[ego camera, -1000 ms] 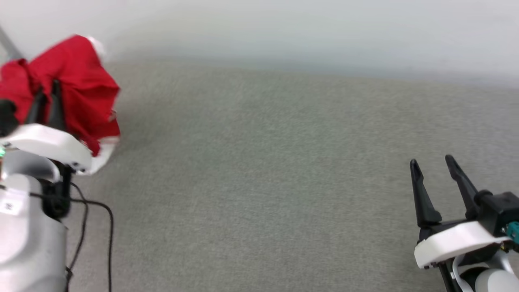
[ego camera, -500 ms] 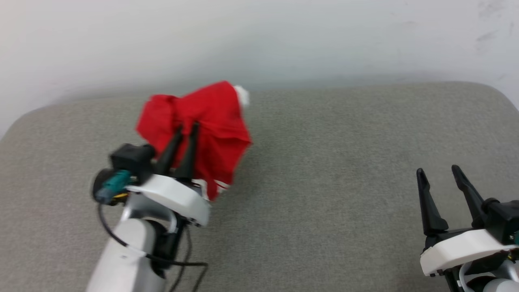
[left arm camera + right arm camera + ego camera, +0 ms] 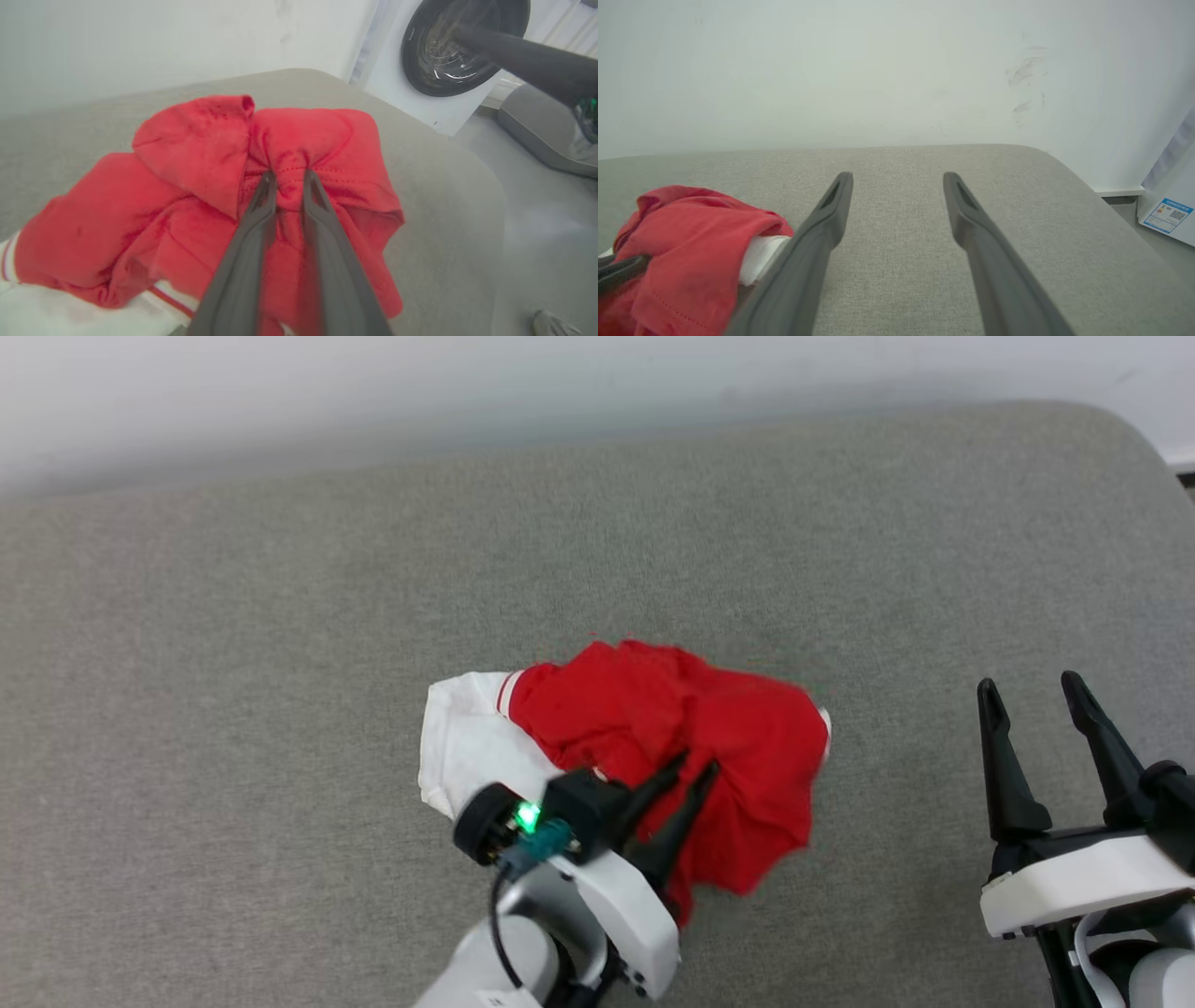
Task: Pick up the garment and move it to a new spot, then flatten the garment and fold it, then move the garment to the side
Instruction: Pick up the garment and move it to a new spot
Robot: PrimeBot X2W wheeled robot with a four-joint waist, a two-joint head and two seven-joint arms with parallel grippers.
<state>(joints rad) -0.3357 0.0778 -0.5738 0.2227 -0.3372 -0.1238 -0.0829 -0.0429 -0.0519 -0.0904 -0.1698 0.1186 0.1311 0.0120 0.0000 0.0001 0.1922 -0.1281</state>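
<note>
The garment point(image 3: 653, 719) was seen bunched in a heap near the middle of the grey surface point(image 3: 280, 616), with a white sleeve point(image 3: 462, 747) spread out at its left. A fold of its red cloth was pinched between the fingers of the left gripper point(image 3: 695, 763). The right gripper point(image 3: 1029, 683) was held well apart at the right, its fingers spread.

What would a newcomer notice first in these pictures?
The bright red garment, crumpled and white at one end, sits in the middle of the grey cushioned surface. The left tool pinches a fold of it, while the right tool hangs open at the lower right. In the left wrist view, a washing machine stands past the surface's edge.
</note>
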